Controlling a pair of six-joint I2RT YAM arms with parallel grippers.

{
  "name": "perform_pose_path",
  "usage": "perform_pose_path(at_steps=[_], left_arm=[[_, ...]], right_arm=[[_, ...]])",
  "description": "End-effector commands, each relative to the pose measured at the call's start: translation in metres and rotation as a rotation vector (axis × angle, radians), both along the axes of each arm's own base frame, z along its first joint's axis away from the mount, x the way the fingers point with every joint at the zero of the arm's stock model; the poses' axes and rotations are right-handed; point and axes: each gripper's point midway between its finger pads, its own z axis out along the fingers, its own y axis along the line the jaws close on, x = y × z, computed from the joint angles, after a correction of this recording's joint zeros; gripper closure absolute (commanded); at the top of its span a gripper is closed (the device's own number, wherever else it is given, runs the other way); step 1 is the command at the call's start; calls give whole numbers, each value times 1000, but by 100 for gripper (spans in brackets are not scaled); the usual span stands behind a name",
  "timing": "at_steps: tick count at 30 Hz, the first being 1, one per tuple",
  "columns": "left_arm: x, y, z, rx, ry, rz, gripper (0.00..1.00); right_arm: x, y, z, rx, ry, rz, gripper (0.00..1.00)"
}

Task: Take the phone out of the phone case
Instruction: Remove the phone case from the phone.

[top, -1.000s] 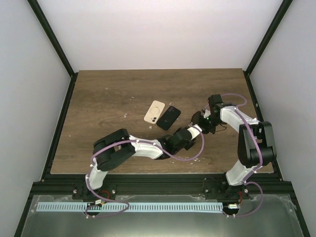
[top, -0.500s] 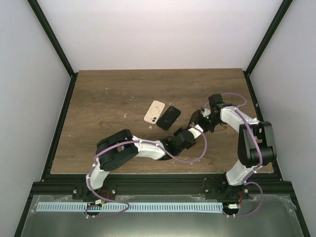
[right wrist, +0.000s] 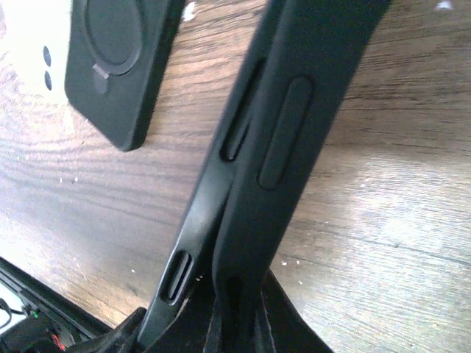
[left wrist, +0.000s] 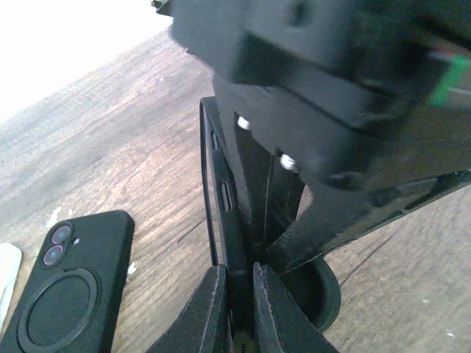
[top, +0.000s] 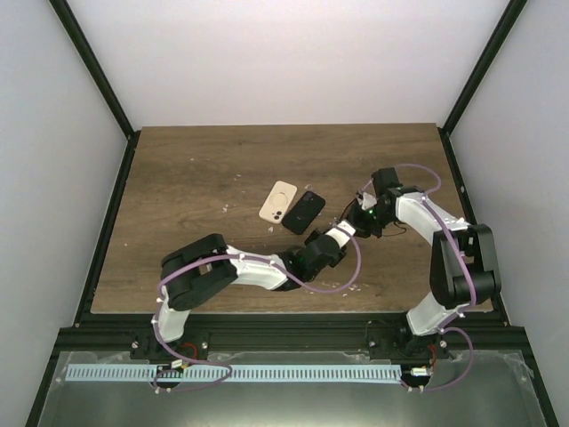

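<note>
- The brown wooden table (top: 178, 178) takes up the middle of the top view. Everything that matters sits centre to centre-right on it.
- Furthest left of the lot is a cream rounded-rectangle phone case (top: 278, 202), lying flat. It only peeks in at the left edge of the left wrist view (left wrist: 4, 272) and the upper left corner of the right wrist view (right wrist: 29, 44).
- Just beside it on the right is a flat black soft phone case with a ring on its back (top: 303, 212) (left wrist: 66, 294) (right wrist: 121, 59). It lies apart from both grippers.
- Next comes the left gripper (top: 345, 228) (left wrist: 237, 273). Its jaws are clenched on the bottom edge of the black cased phone (left wrist: 221, 198), which stands on edge and is held up off the wood.
- So the task's thing is right of centre in the top view, pinched between the two grippers.
- In the right wrist view, a thin black outer layer with side slots (right wrist: 184, 243) splays away from a thicker black slab with a raised button (right wrist: 287, 132). Honestly I can't tell which one is the phone and which the case.
- Furthest right is the right gripper (top: 363, 212) (right wrist: 221, 327), clamped on the same black cased phone from the opposite side.
</note>
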Motion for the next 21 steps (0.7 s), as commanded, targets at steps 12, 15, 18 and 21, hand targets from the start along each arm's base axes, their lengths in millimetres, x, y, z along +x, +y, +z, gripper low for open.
perform_pose_path(at_steps=[12, 15, 18, 21], left_arm=[[-9, 64, 28, -260, 106, 120, 100], [-14, 72, 35, -313, 106, 118, 100], [-19, 78, 36, -349, 118, 108, 100], [-24, 85, 36, -375, 124, 104, 100]], right_arm=[[25, -46, 35, -284, -316, 78, 99], [26, -54, 38, -326, -331, 61, 99], [27, -58, 42, -349, -349, 52, 99], [28, -58, 46, -351, -374, 55, 99]])
